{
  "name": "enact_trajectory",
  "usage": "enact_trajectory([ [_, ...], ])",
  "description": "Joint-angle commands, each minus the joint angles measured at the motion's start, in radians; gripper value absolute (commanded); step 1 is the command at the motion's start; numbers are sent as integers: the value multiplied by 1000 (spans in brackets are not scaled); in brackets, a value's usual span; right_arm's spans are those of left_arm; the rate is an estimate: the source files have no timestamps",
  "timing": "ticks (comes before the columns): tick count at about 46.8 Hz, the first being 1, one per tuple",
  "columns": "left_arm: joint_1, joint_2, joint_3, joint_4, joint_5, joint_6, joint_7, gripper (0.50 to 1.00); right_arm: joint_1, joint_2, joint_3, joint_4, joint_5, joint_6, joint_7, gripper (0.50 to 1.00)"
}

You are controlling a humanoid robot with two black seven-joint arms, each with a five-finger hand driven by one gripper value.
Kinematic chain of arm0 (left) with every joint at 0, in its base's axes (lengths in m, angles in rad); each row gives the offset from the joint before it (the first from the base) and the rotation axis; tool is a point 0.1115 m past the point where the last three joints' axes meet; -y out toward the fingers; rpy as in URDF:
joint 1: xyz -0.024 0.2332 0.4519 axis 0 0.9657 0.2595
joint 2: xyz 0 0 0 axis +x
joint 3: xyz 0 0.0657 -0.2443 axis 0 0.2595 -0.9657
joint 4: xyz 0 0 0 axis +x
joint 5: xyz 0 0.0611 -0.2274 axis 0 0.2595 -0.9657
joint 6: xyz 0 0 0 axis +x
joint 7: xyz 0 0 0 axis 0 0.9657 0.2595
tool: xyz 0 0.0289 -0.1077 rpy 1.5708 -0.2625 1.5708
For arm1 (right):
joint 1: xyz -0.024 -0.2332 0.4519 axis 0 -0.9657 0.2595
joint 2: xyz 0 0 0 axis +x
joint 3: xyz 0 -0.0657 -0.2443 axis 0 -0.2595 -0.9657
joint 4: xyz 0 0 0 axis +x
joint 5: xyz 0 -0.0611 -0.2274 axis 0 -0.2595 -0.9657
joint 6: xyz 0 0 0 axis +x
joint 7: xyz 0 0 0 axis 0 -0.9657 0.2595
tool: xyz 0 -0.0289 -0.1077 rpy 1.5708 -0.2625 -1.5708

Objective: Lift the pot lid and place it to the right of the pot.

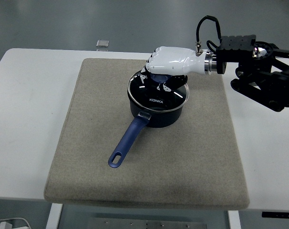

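Note:
A dark blue saucepan [156, 114] with a long blue handle [128, 142] stands on the grey mat [87, 157], the handle pointing toward the near left. Its glass lid [154, 98] sits on top, with a blue knob [159, 78] at the centre. My right hand [166, 67], white with black finger joints, comes in from the right on a black arm and is curled down over the knob, fingers shut on it. The lid still looks seated on the pot's rim. My left arm does not show.
The mat lies on a white table [30, 95]. A small square grey object [102, 43] lies at the table's far edge. Bare mat [206, 124] stretches to the right of the pot.

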Motion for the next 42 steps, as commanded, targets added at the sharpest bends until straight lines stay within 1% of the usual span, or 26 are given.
enact_trajectory([
  [1, 0, 0, 0, 0, 0, 0, 0, 1000, -3, 1, 1, -1, 9, -3, 0, 500],
  [4, 0, 0, 0, 0, 0, 0, 0, 1000, -3, 1, 2, 10, 24, -3, 0, 504],
  [5, 0, 0, 0, 0, 0, 0, 0, 1000, -3, 1, 2, 15, 29, -3, 0, 589],
  [6, 0, 0, 0, 0, 0, 0, 0, 1000, -3, 1, 2, 18, 33, -1, 0, 611],
  [8, 0, 0, 0, 0, 0, 0, 0, 1000, -3, 1, 2, 24, 37, -1, 0, 625],
  [12, 0, 0, 0, 0, 0, 0, 0, 1000, -3, 1, 2, 24, 37, -1, 0, 682],
  [14, 0, 0, 0, 0, 0, 0, 0, 1000, -3, 1, 2, 24, 38, -1, 0, 688],
  [17, 0, 0, 0, 0, 0, 0, 0, 1000, -1, 0, 2, 24, 38, -1, 0, 725],
  [18, 0, 0, 0, 0, 0, 0, 0, 1000, -1, 0, 2, 24, 38, -1, 0, 748],
  [19, 0, 0, 0, 0, 0, 0, 0, 1000, -1, 0, 2, 24, 38, -1, 0, 780],
  [20, 0, 0, 0, 0, 0, 0, 0, 1000, -1, 0, 1, 24, 38, -1, 0, 801],
  [21, 0, 0, 0, 0, 0, 0, 0, 1000, -1, -2, 1, 24, 38, 0, 0, 809],
  [32, 0, 0, 0, 0, 0, 0, 0, 1000, 3, -13, -9, 24, 37, 6, 0, 817],
  [42, 0, 0, 0, 0, 0, 0, 0, 1000, 48, -30, -27, 24, 29, 15, 0, 815],
])
